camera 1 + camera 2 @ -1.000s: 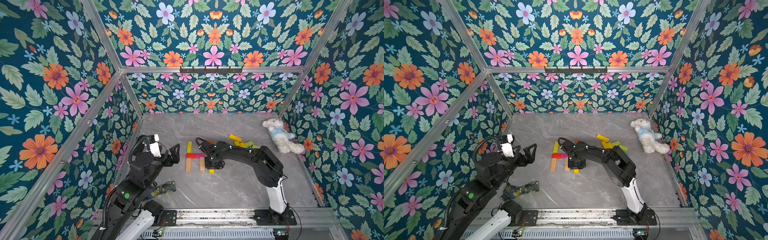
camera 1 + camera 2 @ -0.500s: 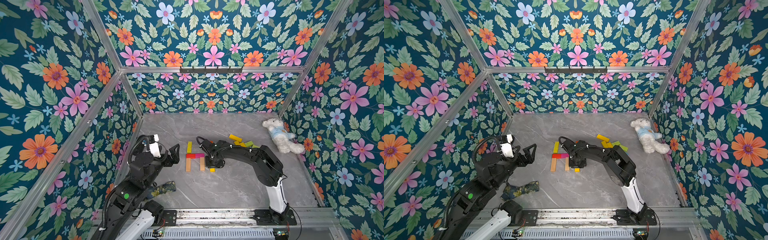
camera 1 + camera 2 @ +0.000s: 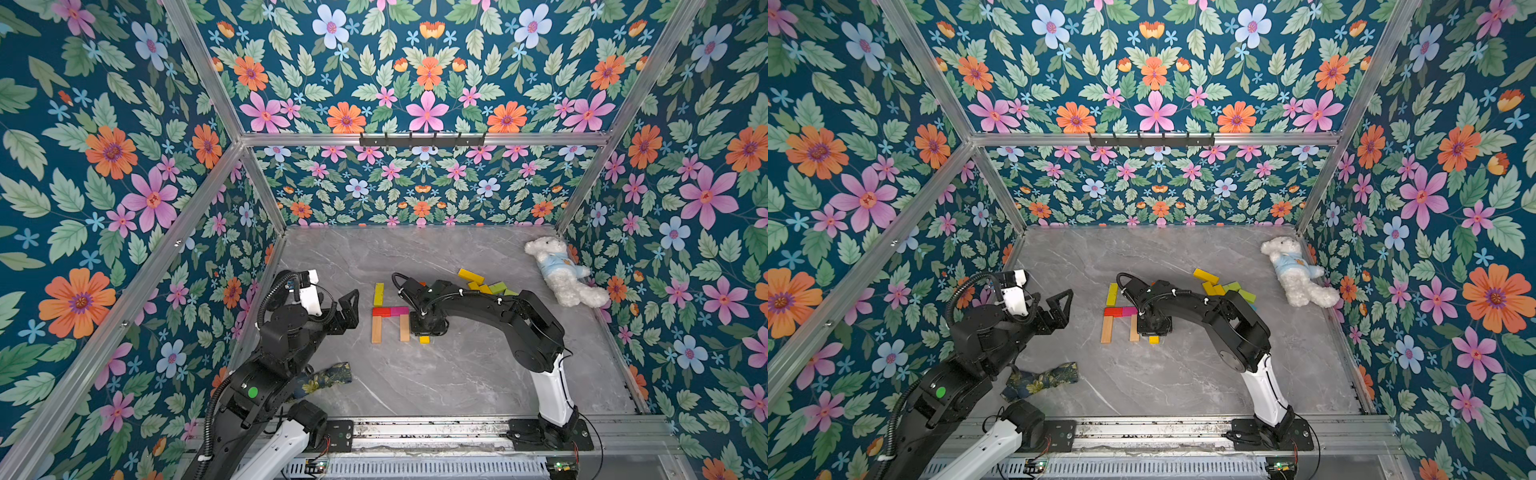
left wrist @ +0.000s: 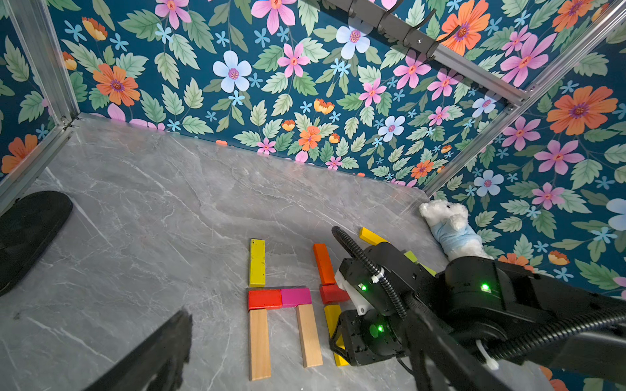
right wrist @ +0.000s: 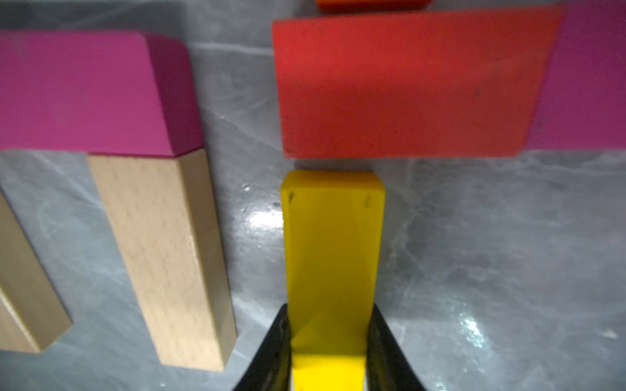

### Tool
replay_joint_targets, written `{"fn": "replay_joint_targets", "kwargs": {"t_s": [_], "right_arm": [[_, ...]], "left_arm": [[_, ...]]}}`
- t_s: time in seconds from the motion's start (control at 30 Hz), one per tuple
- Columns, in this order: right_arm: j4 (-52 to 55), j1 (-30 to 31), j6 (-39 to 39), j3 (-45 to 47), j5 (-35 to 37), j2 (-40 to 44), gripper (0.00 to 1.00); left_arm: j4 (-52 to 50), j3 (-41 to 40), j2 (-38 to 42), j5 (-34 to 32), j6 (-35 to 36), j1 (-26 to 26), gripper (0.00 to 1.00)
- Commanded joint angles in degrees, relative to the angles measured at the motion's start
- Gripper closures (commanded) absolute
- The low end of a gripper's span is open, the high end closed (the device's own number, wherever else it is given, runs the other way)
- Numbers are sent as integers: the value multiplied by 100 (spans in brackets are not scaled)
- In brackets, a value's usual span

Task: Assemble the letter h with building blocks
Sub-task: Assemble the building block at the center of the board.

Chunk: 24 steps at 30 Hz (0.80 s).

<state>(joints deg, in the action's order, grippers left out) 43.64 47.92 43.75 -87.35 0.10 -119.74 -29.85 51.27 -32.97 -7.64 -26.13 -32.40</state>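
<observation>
Building blocks lie flat mid-table: a yellow-green block [image 3: 378,294], a red block [image 3: 381,311] and a pink block [image 3: 400,311] end to end, and two plain wood blocks [image 3: 376,329] [image 3: 404,327] below them. My right gripper [image 5: 330,352] is shut on a yellow block [image 5: 333,254] held low at the table. That block's far end nearly touches a second red block [image 5: 406,84]. An orange block [image 4: 323,264] lies beyond that one. My left gripper [image 3: 351,309] hangs open and empty, left of the blocks.
Several spare blocks [image 3: 486,284] are piled behind the right arm. A white plush bear [image 3: 561,270] lies at the back right against the wall. A floral cloth [image 3: 328,374] sits by the left arm's base. Patterned walls enclose the table [image 3: 457,382].
</observation>
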Motion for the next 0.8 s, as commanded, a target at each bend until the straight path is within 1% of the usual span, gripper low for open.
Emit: {"fn": "replay_joint_targets", "kwargs": {"t_s": [0.0,0.1,0.2,0.33,0.43,0.53,0.6,0.7,0.77], "right_arm": [[9,-2,59,3,89,-50,86],[-13,-3,51,-11,100,-51,83],[-60,-4,55,3,130,-8,78],[-210,-2,25,99,230,195,64],[-309,-4,-5,283,338,580,55],[-445,-45,-46,638,515,1108,45],[-452,-165,-129,785,492,1343,39],[-338,-512,-220,991,310,1574,38],[-383,-867,-329,1272,179,1805,39]], "left_arm": [[49,50,-1,-55,73,-3,0],[40,59,9,-53,73,-3,0],[31,77,4,-51,73,-3,0],[-3,102,1,-53,69,-3,1],[-21,128,-24,41,73,-3,0],[-28,177,-157,286,86,-3,0],[-48,199,-293,475,99,-3,1],[40,192,-530,971,132,-3,0],[127,190,-783,1538,163,-3,1]]}}
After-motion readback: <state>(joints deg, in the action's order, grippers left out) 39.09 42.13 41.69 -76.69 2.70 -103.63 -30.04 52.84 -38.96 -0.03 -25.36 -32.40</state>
